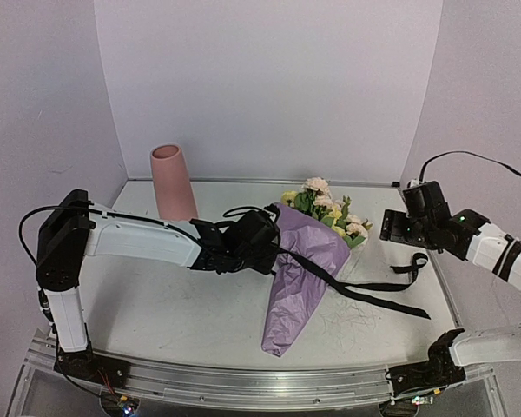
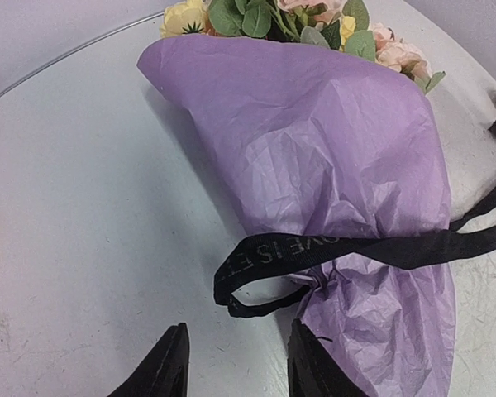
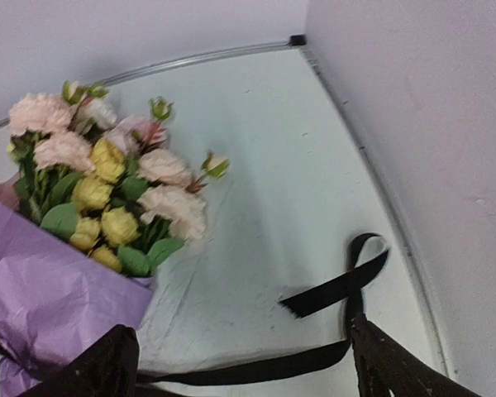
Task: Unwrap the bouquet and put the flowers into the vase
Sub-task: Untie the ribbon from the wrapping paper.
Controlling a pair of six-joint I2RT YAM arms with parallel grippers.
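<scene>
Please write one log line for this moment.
bouquet: wrapped, lying, ribbon trailing | left gripper: open by bouquet | right gripper: open, empty | vase: upright

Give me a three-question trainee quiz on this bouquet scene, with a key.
1. True or false: the flowers already stand in the vase.
2. The black ribbon trails from the bouquet toward the robot's: A left, B right.
3. Which pincer is beside the bouquet?
Key: 1 false, the flowers lie wrapped, apart from the vase; 2 B; 3 the left pincer.
</scene>
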